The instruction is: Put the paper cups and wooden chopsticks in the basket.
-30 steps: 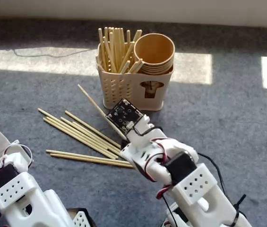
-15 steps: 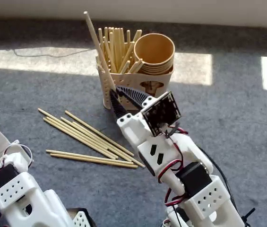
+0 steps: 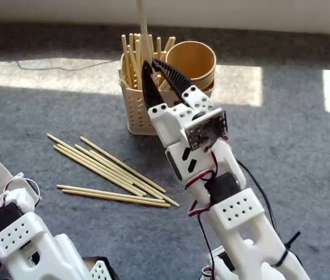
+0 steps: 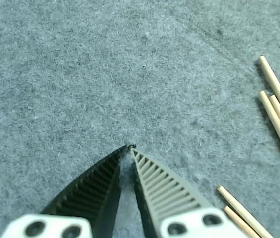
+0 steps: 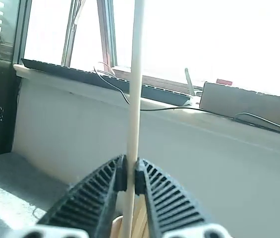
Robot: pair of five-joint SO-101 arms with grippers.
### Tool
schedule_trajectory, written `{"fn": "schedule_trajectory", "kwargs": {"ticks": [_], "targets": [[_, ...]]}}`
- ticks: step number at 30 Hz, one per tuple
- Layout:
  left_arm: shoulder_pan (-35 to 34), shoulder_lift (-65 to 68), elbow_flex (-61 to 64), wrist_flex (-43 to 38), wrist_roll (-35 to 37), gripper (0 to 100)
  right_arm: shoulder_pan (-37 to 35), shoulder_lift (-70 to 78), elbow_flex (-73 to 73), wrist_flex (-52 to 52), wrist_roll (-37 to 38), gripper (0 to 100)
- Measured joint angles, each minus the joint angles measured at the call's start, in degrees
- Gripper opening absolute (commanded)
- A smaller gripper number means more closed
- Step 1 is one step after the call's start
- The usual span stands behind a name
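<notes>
Our right pincer (image 3: 153,64) clamps one upright chopstick (image 3: 142,17) over the twelve-o'clock basket (image 3: 135,111); our left pincer (image 4: 130,148) sits closed, empty.

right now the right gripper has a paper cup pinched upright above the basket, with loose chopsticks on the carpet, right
Not a paper cup: the right gripper is shut on one wooden chopstick, held upright above the basket. The right wrist view shows it in the grip. The loose chopsticks do lie on the carpet.
</notes>
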Motion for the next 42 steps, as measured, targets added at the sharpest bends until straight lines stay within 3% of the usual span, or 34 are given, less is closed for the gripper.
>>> {"fn": "schedule_trajectory", "kwargs": {"ticks": [7,14,19,33,37,42], "targets": [[0.00,0.00,0.00,0.00,0.00,0,0.18,13.54,0.00,-13.45,0.18,0.5],[0.00,0.00,0.00,0.00,0.00,0,0.18,22.42,0.00,-17.76,0.18,0.8],[0.00,0.00,0.00,0.00,0.00,0,0.44,24.18,-0.09,-18.55,0.35,10.1],[0.00,0.00,0.00,0.00,0.00,0,0.44,21.54,0.62,-18.20,0.35,10.8],[0.00,0.00,0.00,0.00,0.00,0,0.44,16.44,0.62,-12.04,0.09,10.8],[0.00,0.00,0.00,0.00,0.00,0,0.44,8.00,0.62,-2.64,-6.68,10.8]]}}
